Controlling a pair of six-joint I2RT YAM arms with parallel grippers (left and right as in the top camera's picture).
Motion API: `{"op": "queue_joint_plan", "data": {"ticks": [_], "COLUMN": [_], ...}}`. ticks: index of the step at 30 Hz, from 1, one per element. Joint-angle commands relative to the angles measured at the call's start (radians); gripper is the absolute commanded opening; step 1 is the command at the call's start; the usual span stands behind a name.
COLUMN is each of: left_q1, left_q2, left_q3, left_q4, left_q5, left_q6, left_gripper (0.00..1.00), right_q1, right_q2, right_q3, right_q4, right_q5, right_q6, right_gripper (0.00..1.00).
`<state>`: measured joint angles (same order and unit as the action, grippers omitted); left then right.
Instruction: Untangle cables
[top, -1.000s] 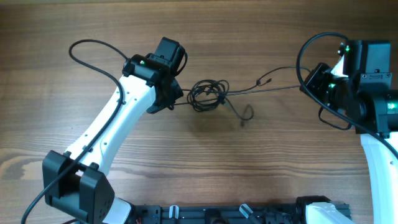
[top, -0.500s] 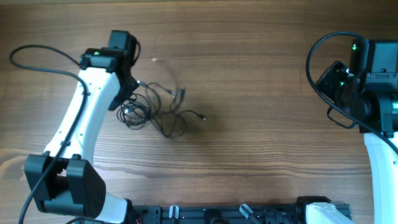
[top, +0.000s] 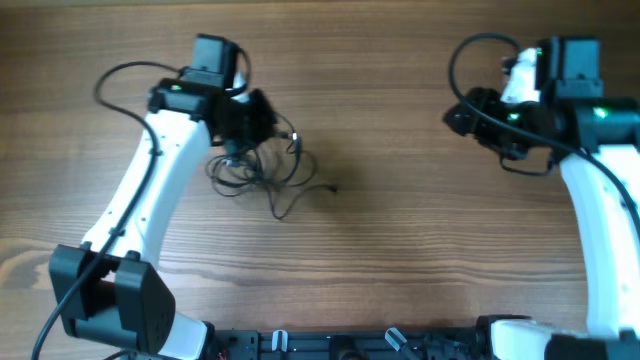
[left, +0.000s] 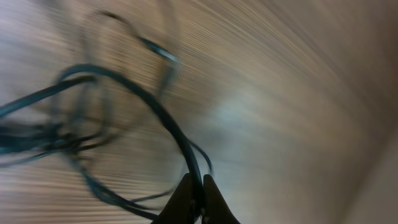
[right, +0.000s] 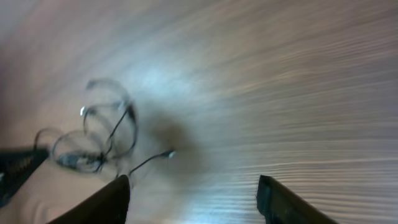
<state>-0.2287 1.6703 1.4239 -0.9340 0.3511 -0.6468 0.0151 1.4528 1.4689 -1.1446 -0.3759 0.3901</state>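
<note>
The cables (top: 262, 172) are thin black cords, bunched in loose loops hanging above the wooden table left of centre, with one plug end (top: 333, 188) trailing to the right. My left gripper (top: 262, 128) sits at the top of the bunch. In the left wrist view this gripper (left: 196, 182) is shut on one black strand (left: 155, 106), which loops away from the fingertips; the picture is blurred. My right gripper (top: 458, 114) hovers far to the right of the bunch. Seen from the right wrist, that gripper (right: 193, 186) is open and holds nothing, with the cables (right: 99, 140) hanging far ahead.
The wooden table (top: 400, 240) fills the view. Thick black arm cables arch over the left arm (top: 120, 80) and the right arm (top: 470, 50). The arm bases and a dark rail (top: 340, 345) line the front edge.
The right gripper let go of the stretched cord, opened, and swung left. The left arm dragged the bunch far left, then came back a little to the right.
</note>
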Motion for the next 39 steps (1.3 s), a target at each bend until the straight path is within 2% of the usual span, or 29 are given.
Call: {"op": "queue_joint_plan", "data": {"ticks": [1, 6, 8, 9, 10, 15, 20, 25, 29, 34, 39], "left_q1": [-0.089, -0.095, -0.088, -0.085, -0.083, -0.083, -0.083, -0.084, -0.084, -0.084, -0.084], "left_q2": [-0.003, -0.034, -0.052, -0.064, -0.083, -0.152, -0.183, -0.186, -0.186, -0.186, -0.186], "left_q3": [0.0, 0.042, 0.068, 0.079, 0.09, 0.096, 0.096, 0.096, 0.096, 0.096, 0.096], "left_q4": [0.066, 0.272, 0.338, 0.366, 0.394, 0.437, 0.445, 0.446, 0.446, 0.445, 0.449], "left_q5": [0.25, 0.631, 0.689, 0.693, 0.692, 0.688, 0.688, 0.688, 0.688, 0.688, 0.684], "left_q6": [0.04, 0.015, -0.048, -0.082, -0.103, -0.103, -0.19, -0.23, -0.23, -0.238, -0.256], "left_gripper": [0.04, 0.04, 0.04, 0.04, 0.04, 0.04, 0.04, 0.04, 0.04, 0.04, 0.04], "right_q1": [0.054, 0.129, 0.15, 0.164, 0.174, 0.203, 0.208, 0.238, 0.26, 0.28, 0.321], "right_q2": [0.09, 0.173, 0.193, 0.203, 0.211, 0.233, 0.235, 0.236, 0.236, 0.236, 0.241], "right_q3": [0.021, 0.021, 0.021, 0.021, 0.021, 0.018, 0.011, 0.011, 0.011, 0.011, 0.011], "right_q4": [-0.017, -0.018, -0.016, -0.014, -0.008, 0.01, 0.015, 0.04, 0.086, 0.156, 0.172], "right_q5": [-0.224, -0.228, -0.227, -0.224, -0.224, -0.163, -0.168, -0.172, -0.177, -0.263, -0.191], "right_q6": [-0.129, -0.128, -0.126, -0.124, -0.125, -0.073, -0.072, -0.059, 0.034, 0.061, 0.141], "right_gripper": [0.73, 0.79, 0.8, 0.81, 0.88, 0.91, 0.93, 0.93, 0.93, 0.94, 0.93]}}
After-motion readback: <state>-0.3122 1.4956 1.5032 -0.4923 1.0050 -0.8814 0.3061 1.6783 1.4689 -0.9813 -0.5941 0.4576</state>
